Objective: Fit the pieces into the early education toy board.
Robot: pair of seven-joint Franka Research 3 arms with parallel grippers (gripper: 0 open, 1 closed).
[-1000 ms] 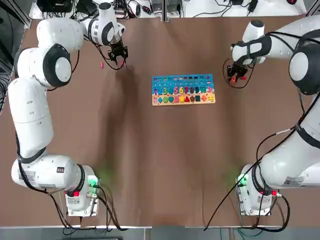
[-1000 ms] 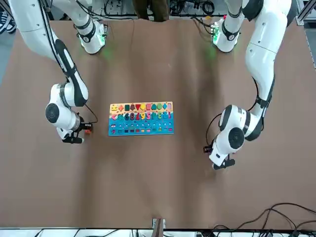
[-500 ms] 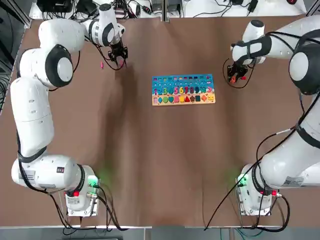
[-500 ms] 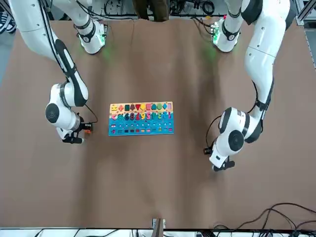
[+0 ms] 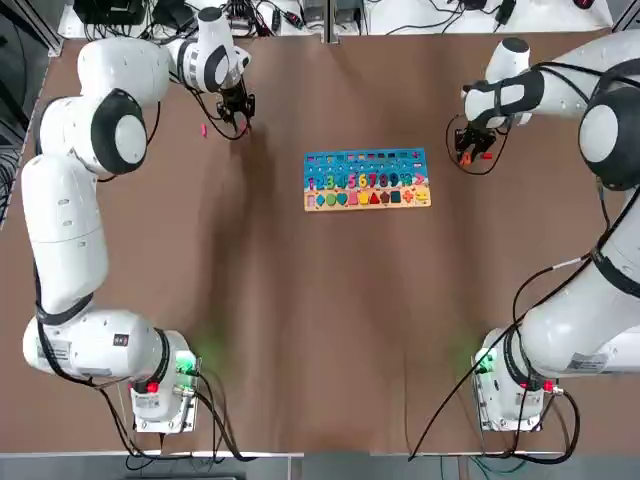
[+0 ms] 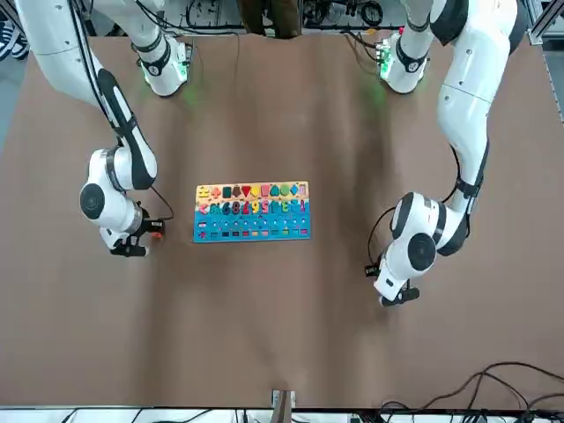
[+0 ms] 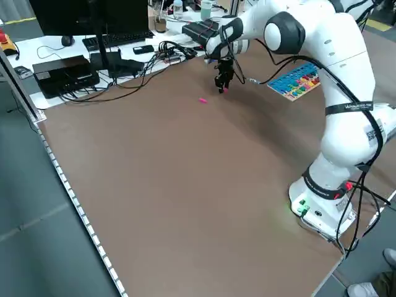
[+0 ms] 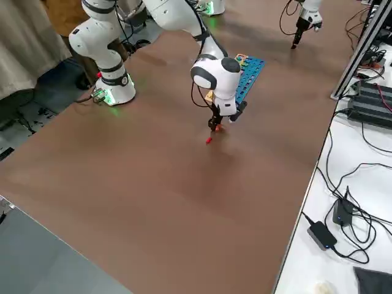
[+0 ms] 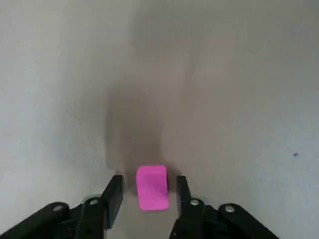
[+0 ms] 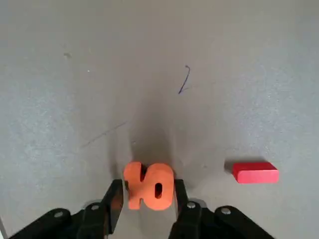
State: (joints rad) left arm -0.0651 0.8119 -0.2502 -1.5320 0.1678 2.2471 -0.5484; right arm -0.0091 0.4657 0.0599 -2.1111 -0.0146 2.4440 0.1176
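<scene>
The early education toy board lies flat mid-table, blue on top with rows of coloured numbers and shapes. At the far left my left gripper points down at the table, open. Its fingers stand on either side of a pink piece, with a narrow gap on each side. A second pink piece lies loose just to its left. Right of the board, my right gripper is shut on the orange "10" piece, close to the table. A red piece lies beside it.
Brown tabletop stretches between the board and the arm bases. Cables, a keyboard and electronics sit on the white bench beyond the table's far edge. More cables and a power brick lie along the right-hand bench.
The left gripper's fingers have drawn in towards the pink piece. The right gripper and the orange piece have not moved.
</scene>
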